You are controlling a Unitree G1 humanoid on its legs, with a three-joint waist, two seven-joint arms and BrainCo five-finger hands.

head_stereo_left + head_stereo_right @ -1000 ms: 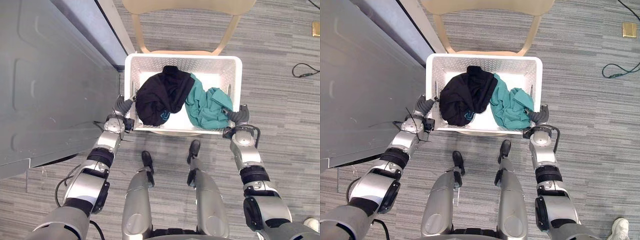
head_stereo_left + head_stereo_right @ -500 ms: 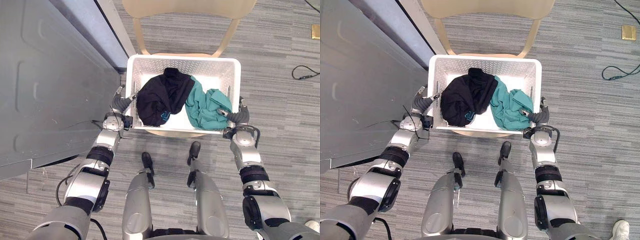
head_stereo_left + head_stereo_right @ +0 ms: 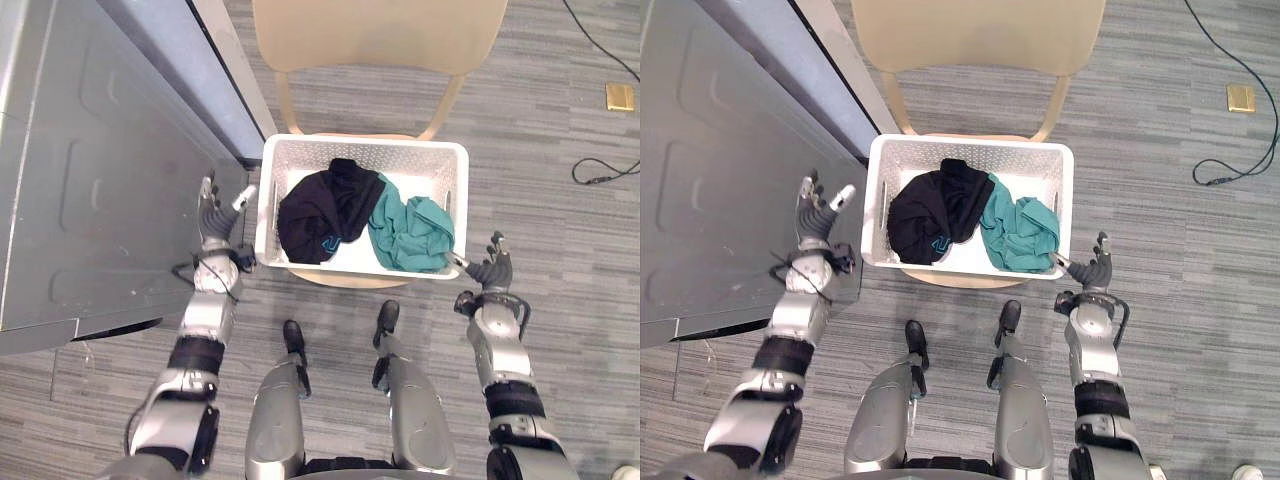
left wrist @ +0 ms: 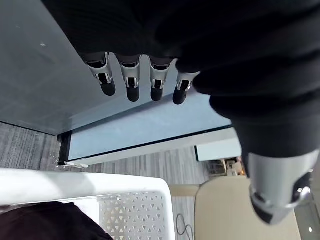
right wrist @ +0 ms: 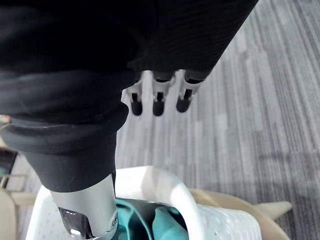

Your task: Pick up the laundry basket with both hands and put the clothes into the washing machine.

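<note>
A white perforated laundry basket point(image 3: 365, 141) rests on a beige chair seat. Inside it a black garment point(image 3: 320, 205) lies at the left and a teal garment point(image 3: 410, 230) at the right. My left hand point(image 3: 212, 205) is open with its fingers straight, a short way off the basket's left wall and in front of the grey washing machine point(image 3: 90, 170). My right hand point(image 3: 490, 270) is open just off the basket's near right corner, holding nothing. In the right wrist view the straight fingers point(image 5: 159, 100) point past the basket rim point(image 5: 170, 187) at the floor.
The chair's backrest point(image 3: 375, 35) stands behind the basket. The grey machine fills the left side, close to the left arm. A black cable point(image 3: 600, 165) and a brass floor plate point(image 3: 619, 96) lie on the grey striped carpet at the far right.
Both hands have let go of the basket's sides, opened and drawn back from it. The basket stays on the chair. The camera has shifted, showing more of the chair.
</note>
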